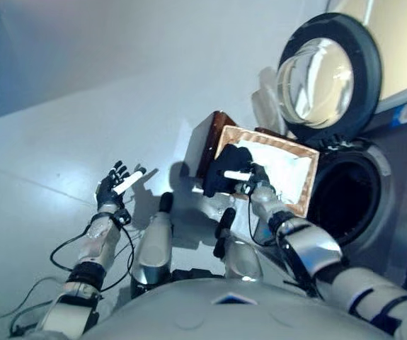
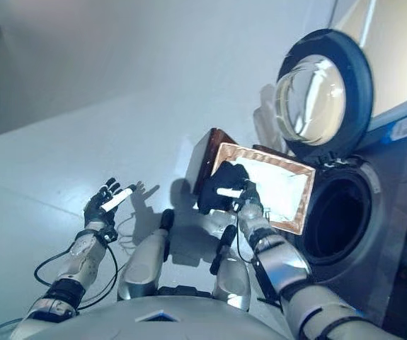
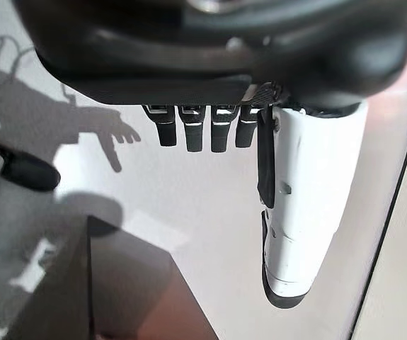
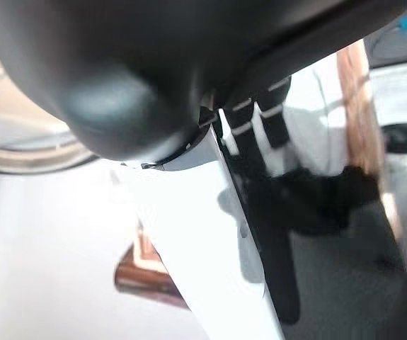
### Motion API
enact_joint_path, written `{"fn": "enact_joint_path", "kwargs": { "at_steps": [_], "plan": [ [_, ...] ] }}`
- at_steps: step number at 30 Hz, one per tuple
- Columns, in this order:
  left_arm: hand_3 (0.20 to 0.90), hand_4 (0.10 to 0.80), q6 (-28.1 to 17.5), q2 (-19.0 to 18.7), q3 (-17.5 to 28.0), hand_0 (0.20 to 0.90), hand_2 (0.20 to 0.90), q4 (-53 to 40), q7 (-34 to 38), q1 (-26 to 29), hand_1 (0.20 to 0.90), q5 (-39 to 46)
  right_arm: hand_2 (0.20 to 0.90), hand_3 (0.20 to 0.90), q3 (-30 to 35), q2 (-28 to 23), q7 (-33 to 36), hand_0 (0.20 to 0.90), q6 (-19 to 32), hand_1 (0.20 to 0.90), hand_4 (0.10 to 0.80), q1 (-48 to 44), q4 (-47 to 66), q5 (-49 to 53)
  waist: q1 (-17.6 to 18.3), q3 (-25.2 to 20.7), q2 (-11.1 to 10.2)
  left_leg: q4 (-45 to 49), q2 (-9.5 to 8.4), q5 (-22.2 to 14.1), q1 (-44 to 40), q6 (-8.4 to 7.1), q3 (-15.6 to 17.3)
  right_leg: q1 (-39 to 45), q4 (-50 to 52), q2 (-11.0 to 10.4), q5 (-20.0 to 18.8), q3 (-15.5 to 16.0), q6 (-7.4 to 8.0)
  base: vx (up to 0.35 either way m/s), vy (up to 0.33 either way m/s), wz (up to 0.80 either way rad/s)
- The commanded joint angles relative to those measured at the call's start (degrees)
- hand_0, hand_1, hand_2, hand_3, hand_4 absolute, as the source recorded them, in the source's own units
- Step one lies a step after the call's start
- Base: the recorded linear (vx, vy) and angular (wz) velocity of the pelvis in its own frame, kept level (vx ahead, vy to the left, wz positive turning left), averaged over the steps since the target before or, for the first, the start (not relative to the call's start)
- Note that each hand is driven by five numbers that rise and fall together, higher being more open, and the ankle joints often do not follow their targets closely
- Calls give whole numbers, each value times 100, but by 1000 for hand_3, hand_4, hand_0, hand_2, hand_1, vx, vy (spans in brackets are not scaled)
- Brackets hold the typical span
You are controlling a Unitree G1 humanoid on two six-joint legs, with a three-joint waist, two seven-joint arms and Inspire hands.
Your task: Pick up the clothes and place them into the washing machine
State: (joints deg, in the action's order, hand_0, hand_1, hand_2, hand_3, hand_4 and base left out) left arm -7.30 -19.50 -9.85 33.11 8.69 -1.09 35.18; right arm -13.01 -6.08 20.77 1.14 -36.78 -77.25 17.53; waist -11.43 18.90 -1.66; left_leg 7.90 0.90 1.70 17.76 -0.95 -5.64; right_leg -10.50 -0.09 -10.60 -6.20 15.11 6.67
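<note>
A dark garment (image 1: 219,170) hangs over the left end of a brown basket (image 1: 304,153) that holds white cloth (image 1: 287,168). My right hand (image 1: 251,181) reaches in from the lower right, and its fingers and white-covered thumb are opening over the dark garment (image 4: 323,202). Just right of the basket stands the washing machine, its drum opening (image 1: 345,200) dark and its round door (image 1: 328,76) swung up and open. My left hand (image 1: 114,185) hovers open over the bare floor to the left and holds nothing; its fingers (image 3: 202,127) are loosely straight.
The basket's dark brown side (image 1: 204,142) faces the pale floor (image 1: 83,106), which spreads to the left and behind. The washing machine's grey front (image 1: 401,212) fills the right edge. A basket corner (image 3: 118,283) shows to the right of the left hand.
</note>
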Motion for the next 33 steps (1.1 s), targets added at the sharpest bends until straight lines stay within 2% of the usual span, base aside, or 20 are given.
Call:
{"fn": "enact_joint_path", "kwargs": {
  "at_steps": [1, 17, 27, 33],
  "plan": [
    [900, 800, -227, -418, -51, 900, 900, -690, -55, 61, 900, -197, 900, 900, 107, -106, 221, 900, 164, 900, 800, -507, 176, 270, -194, 107, 25, -219, -201, 138, -22, 62, 134, -111, 627, -225, 207, -84, 138, -13, 19, 6],
    [900, 800, -237, -416, -110, 900, 900, -608, 69, 153, 900, -271, 900, 900, -72, -117, 298, 900, 86, 900, 800, -749, 115, -26, -205, 234, 118, -40, -199, 49, 140, 71, 189, -237, 687, -226, 216, -148, 105, -2, 7, 3],
    [900, 800, -245, -367, 24, 900, 900, -298, 178, 290, 900, -428, 900, 900, -97, -230, 354, 900, 183, 900, 800, -219, 530, -208, 28, 139, 26, -86, -129, 41, 29, 66, 266, -282, 750, -185, 237, -281, 81, -2, -6, -5],
    [900, 800, -215, -289, 67, 900, 900, -166, 190, 286, 900, -494, 900, 900, -117, -299, 405, 900, 300, 900, 800, 169, 1143, -284, 181, 18, -108, -122, -63, 23, -74, 59, 333, -273, 773, -141, 257, -383, 72, 4, -10, -5]
  ]
}}
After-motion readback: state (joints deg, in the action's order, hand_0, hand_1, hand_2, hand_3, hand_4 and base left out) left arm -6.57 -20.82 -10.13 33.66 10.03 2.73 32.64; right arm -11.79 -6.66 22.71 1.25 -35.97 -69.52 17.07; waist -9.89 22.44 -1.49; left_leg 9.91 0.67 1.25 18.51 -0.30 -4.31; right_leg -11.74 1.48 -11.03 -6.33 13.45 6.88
